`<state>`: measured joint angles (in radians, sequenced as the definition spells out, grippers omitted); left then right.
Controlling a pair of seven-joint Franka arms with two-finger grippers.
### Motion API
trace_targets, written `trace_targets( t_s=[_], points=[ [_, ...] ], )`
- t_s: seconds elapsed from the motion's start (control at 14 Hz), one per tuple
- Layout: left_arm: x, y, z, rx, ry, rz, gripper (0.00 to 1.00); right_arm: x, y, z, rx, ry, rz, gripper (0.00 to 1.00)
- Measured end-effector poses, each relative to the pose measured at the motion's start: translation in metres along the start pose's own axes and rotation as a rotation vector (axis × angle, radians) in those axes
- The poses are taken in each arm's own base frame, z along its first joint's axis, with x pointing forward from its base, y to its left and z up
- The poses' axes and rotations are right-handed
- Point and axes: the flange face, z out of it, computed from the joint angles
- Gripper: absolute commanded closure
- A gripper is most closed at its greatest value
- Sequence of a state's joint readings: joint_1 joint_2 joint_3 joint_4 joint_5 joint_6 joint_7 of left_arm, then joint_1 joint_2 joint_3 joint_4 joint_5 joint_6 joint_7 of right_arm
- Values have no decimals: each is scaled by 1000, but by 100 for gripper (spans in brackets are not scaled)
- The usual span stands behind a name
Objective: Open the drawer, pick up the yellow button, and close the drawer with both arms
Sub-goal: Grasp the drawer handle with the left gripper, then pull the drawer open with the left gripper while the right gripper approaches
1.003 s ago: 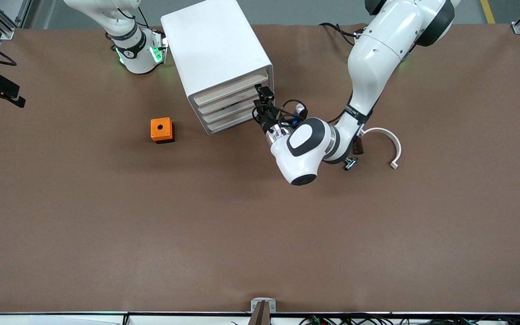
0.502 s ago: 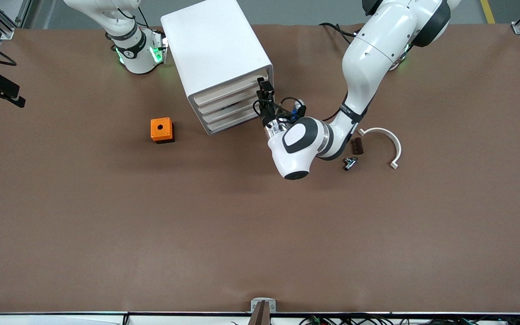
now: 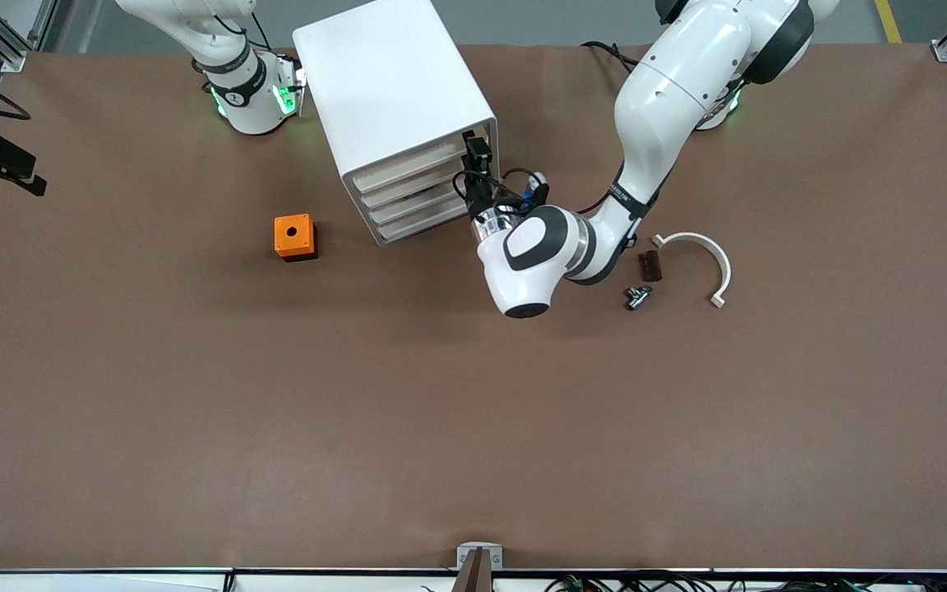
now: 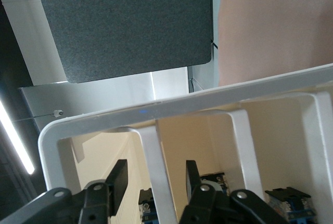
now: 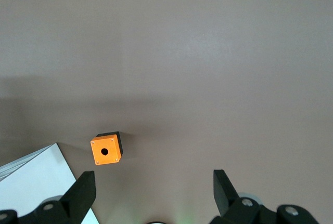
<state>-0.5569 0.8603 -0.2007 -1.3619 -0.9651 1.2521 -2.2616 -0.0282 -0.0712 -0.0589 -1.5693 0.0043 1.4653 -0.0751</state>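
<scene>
The white cabinet [image 3: 391, 90] stands near the arms' bases, its four drawers all pushed in. The top drawer [image 3: 408, 168] has a pale front. My left gripper [image 3: 473, 160] is at that drawer's end toward the left arm. In the left wrist view the gripper [image 4: 155, 182] is open, its fingers [image 4: 118, 181] on either side of the drawer's white front lip [image 4: 153, 156], not touching it. Black-and-blue parts [image 4: 286, 203] show inside the cabinet; no orange-yellow button cap shows. My right gripper [image 5: 154, 193] is open and empty, high over the table; the front view shows it at the left edge.
An orange box with a round black hole [image 3: 295, 237] sits on the table toward the right arm's end and shows in the right wrist view [image 5: 106, 149]. A white curved piece [image 3: 721, 256], a small brown part [image 3: 649, 265] and a small metal part [image 3: 636, 297] lie beside the left arm.
The left arm has moved its gripper a short way at the cabinet's front, at the same height. The right arm has not moved.
</scene>
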Motion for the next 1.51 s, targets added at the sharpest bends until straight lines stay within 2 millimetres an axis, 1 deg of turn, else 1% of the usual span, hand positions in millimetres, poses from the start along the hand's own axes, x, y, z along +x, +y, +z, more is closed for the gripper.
trace_targets(
  t_s=[0.29,0.5,0.65,0.93,1.08,1.15,1.36,1.51],
  points=[
    [-4,-1,7,9,4,4,74,0,2,0,0,0,3,0],
    [-4,3,9,13,4,-1,83,0,6,-2,0,9,12,0],
    [-3,3,9,15,2,-1,86,-1,7,-7,0,16,13,0],
    [-2,7,5,6,-16,-9,88,0,6,-5,0,7,12,0],
    [1,8,-2,8,-33,-18,87,8,5,5,0,-15,10,0],
    [3,9,-7,9,-49,-20,87,14,5,15,0,-33,9,0],
    [15,12,-34,1,-109,-24,86,42,5,59,0,-103,8,0],
    [24,13,-51,-6,-144,-27,85,54,6,83,-1,-140,10,0]
  ],
)
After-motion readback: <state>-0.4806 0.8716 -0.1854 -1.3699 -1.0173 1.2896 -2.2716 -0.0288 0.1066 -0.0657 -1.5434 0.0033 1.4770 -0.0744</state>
